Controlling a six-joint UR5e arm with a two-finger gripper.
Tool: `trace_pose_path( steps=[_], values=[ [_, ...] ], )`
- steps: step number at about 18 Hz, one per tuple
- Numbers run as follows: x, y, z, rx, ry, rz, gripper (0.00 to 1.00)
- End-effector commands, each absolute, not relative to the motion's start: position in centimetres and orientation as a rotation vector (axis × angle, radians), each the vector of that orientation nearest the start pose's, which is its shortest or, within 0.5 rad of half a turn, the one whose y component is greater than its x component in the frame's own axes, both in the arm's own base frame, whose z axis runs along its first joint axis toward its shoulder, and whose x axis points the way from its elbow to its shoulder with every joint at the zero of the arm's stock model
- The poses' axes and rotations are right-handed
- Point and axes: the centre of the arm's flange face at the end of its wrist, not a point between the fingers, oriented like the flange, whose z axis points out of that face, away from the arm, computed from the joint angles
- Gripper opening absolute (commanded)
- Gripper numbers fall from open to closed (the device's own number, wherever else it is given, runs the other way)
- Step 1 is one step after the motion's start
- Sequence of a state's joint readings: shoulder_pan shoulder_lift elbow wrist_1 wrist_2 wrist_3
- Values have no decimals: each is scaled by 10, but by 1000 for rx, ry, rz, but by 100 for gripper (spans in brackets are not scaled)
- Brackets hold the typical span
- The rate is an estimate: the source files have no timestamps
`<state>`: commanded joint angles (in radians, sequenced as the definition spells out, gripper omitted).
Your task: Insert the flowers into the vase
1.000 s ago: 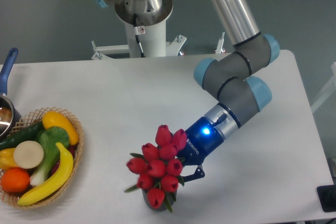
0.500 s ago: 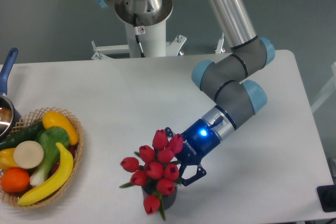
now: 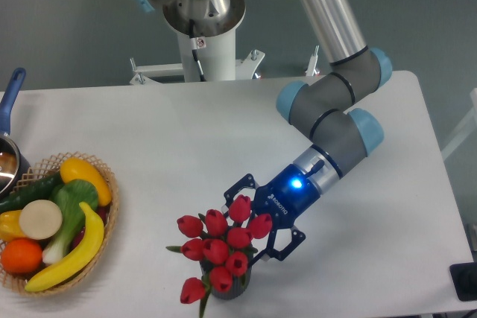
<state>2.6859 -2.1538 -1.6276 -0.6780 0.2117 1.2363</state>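
Released, the flowers (image 3: 218,252) stand in the vase (image 3: 232,288) — claw (image 3: 255,217) spread open just behind them.

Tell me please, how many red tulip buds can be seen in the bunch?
10 tulip buds: four in the top row, three in the middle, three lower down, above the vase. Others may be hidden underneath. The gripper is open behind them.

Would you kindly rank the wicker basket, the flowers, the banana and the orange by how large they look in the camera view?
1. Basket, partly cut off by the frame edge
2. Flowers
3. Banana
4. Orange

All sit at a similar depth, so the ranking seems safe.
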Motion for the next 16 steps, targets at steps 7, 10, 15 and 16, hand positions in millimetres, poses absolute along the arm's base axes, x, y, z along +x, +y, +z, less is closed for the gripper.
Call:
trace_pose_path(
  steps=[7,10,15,16],
  values=[
    [-469,422,337,-1785,318,-158,100],
    [-471,388,362,-1885,342,-6,100],
    [-482,370,369,-2159,334,169,100],
    [-485,365,362,-2233,321,194,100]
  ],
)
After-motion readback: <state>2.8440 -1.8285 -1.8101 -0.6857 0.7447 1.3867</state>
